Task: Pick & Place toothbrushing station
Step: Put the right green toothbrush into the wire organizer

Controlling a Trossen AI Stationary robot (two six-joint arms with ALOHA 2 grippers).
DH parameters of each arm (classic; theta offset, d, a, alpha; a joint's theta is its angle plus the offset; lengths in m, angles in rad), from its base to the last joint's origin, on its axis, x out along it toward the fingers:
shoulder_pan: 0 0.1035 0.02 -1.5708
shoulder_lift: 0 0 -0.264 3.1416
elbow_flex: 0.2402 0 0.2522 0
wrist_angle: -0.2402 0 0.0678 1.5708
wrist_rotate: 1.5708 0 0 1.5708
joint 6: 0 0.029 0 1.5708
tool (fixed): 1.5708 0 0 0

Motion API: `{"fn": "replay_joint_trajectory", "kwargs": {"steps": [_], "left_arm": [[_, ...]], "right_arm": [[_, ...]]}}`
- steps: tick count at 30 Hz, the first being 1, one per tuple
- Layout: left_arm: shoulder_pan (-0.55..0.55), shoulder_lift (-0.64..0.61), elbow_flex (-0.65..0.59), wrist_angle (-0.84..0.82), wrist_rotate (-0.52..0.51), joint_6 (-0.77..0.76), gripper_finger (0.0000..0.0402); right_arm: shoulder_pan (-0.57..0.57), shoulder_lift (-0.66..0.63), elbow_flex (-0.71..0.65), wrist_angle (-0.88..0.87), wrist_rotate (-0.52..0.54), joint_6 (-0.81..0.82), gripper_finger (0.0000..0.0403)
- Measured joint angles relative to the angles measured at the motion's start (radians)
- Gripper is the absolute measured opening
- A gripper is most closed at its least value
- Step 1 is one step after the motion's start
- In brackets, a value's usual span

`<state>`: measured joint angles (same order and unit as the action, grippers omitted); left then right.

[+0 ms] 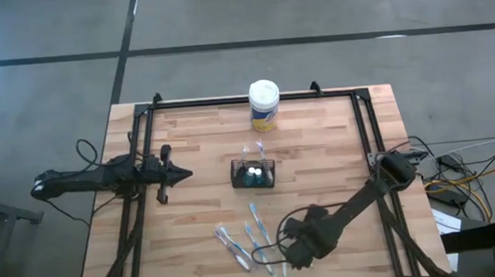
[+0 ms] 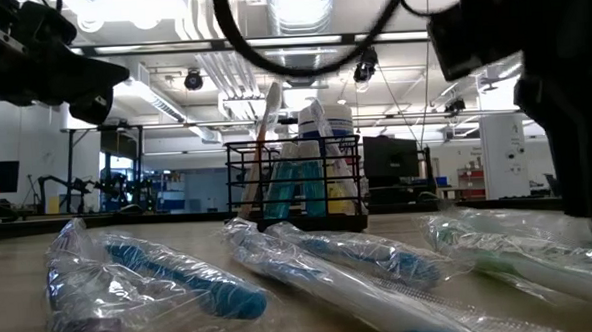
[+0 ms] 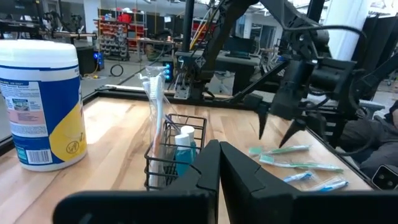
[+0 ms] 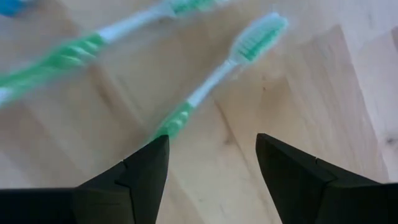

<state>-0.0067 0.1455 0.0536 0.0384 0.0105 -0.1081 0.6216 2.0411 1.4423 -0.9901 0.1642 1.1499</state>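
The black wire-mesh caddy (image 1: 253, 174) stands mid-table on its base. It holds two white-capped tubes (image 1: 254, 169) and two wrapped toothbrushes (image 3: 155, 106) that lean against its rim. Several wrapped blue and green toothbrushes (image 1: 254, 238) lie flat near the table's near edge. My right gripper (image 1: 284, 260) is open and points down just above them. In its wrist view (image 4: 211, 158) a green toothbrush (image 4: 208, 84) lies ahead of the gap between the fingers, untouched. My left gripper (image 1: 183, 172) is shut and empty, left of the caddy, pointing at it (image 3: 177, 155).
A white-lidded canister with a yellow label (image 1: 264, 105) stands at the table's far edge, behind the caddy. A black frame rail (image 1: 253, 99) runs around the table top. Bare wood (image 1: 204, 141) lies between my left gripper and the caddy.
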Motion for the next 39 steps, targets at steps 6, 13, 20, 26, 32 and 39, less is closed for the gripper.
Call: {"fn": "replay_joint_trajectory", "kwargs": {"steps": [6, 13, 20, 26, 32, 39], "left_arm": [[0.0, 0.0, 0.0, -0.014, 0.0, -0.001, 0.0012], [0.0, 0.0, 0.0, -0.015, 0.0, -0.005, 0.0012], [0.0, 0.0, 0.028, -0.007, 0.005, -0.027, 0.0012], [0.0, 0.0, 0.082, -0.033, 0.065, -0.047, 0.0012], [0.0, 0.0, 0.091, -0.036, 0.077, -0.044, 0.0012], [0.0, 0.002, 0.091, -0.036, 0.077, -0.043, 0.0012]], "right_arm": [[0.0, -0.001, -0.029, 0.014, 0.0, 0.006, 0.0237], [0.0, -0.066, -0.006, -0.046, 0.014, 0.021, 0.0237], [-0.006, -0.137, -0.009, -0.003, 0.055, 0.168, 0.0237], [-0.015, -0.125, -0.01, 0.02, 0.051, 0.185, 0.0237], [-0.016, -0.121, -0.039, 0.072, 0.048, 0.193, 0.0237], [-0.015, -0.121, -0.155, 0.276, -0.016, 0.181, 0.0237]]}}
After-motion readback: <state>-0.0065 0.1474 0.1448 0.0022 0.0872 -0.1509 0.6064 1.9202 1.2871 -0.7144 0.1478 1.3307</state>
